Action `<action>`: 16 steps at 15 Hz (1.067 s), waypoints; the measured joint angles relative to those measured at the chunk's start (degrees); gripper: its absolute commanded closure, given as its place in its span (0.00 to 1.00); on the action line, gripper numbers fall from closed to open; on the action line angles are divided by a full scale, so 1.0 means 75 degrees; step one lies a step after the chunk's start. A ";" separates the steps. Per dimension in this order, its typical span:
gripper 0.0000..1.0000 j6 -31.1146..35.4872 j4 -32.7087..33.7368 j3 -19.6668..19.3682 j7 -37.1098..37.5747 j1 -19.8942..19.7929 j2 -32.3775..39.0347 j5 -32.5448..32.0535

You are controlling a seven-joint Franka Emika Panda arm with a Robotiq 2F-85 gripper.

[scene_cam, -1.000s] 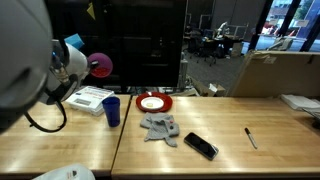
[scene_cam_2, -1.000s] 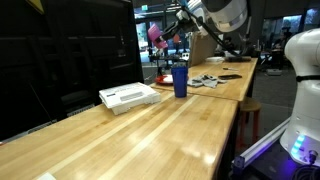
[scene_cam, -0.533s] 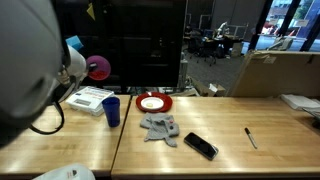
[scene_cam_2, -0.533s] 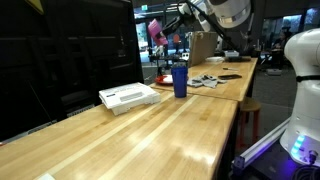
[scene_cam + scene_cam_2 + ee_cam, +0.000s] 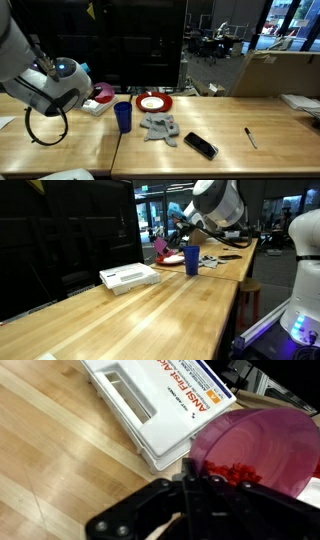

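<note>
Bowl (image 5: 265, 455) of pink plastic hangs low over the wooden table (image 5: 230, 125) near its far edge, rim clenched in the gripper (image 5: 190, 480) fingers, just beside a white box (image 5: 160, 400). Blue cup (image 5: 123, 116) stands near, further in from that edge.

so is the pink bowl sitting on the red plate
no, the pink bowl is over by the white box, apart from the red plate

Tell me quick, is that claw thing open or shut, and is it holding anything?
Gripper: closed, pinching the rim of the pink bowl.
</note>
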 measured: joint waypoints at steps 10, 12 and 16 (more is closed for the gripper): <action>0.99 -0.0001 0.0014 0.0018 0.0000 -0.0046 0.0088 0.0001; 0.99 -0.0001 0.0012 0.0142 0.0000 -0.0253 0.0237 0.0001; 0.99 0.0001 0.0017 0.0422 -0.0001 -0.0718 0.0576 -0.0004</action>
